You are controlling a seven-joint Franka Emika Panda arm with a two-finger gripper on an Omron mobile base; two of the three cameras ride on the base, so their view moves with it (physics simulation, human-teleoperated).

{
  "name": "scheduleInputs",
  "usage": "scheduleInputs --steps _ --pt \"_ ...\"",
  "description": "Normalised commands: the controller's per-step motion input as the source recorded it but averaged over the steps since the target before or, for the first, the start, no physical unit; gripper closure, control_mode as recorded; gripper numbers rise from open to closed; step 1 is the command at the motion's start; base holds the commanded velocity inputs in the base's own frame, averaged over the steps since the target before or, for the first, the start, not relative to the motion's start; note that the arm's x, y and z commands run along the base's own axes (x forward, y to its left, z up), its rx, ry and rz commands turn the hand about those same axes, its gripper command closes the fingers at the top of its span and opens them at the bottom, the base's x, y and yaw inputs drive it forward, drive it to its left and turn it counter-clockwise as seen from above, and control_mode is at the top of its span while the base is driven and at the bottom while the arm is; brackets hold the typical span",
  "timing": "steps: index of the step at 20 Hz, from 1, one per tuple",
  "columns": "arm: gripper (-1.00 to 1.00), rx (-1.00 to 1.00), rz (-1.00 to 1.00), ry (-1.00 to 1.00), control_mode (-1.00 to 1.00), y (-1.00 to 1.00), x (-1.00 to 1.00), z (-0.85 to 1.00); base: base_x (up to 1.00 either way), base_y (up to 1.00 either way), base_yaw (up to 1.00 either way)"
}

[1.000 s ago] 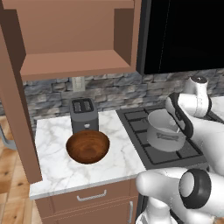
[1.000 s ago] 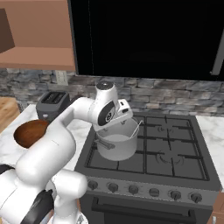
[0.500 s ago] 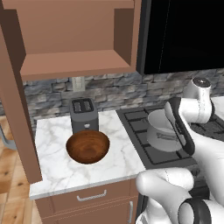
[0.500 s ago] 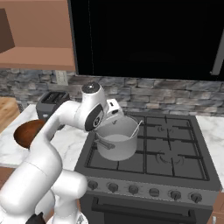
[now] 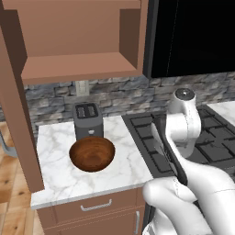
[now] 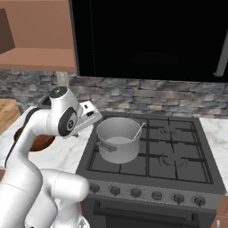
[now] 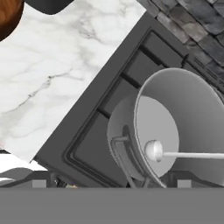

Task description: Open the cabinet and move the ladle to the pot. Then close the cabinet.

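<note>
Hanging beside the pot (image 6: 118, 139), the claw (image 6: 90, 112) stands spread wide, empty, the ladle (image 7: 154, 150) lying inside the pot.

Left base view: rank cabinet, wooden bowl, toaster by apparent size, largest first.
1. cabinet
2. wooden bowl
3. toaster; it sits farther from the camera than the bowl, so the order of these two is unsure.

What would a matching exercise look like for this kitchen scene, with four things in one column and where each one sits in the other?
Things:
1. ladle
2. pot
3. wooden bowl
4. toaster

Places:
A. on the stove's front left burner
B. against the stone backsplash, behind the bowl
C. inside the pot, handle leaning on its rim
D. on the marble counter, in front of the toaster

Pairs: 1-C, 2-A, 3-D, 4-B
</note>
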Motion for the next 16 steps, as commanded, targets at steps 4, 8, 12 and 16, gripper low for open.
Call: scheduleInputs --steps 4,8,12,16 --pt "-1.0 -0.05 0.16 -0.08 -1.0 0.49 -0.32 -0.31 0.0 0.0 0.0" --pt "-1.0 -0.1 0.08 -0.14 -1.0 0.76 -0.3 -0.01 0.0 0.0 0.0" --pt "-1.0 -0.19 0.02 -0.25 -1.0 1.0 -0.36 0.03 0.0 0.0 0.0" --pt "-1.0 -0.12 0.01 -0.22 -1.0 0.91 -0.47 0.0 0.0 0.0 0.0"
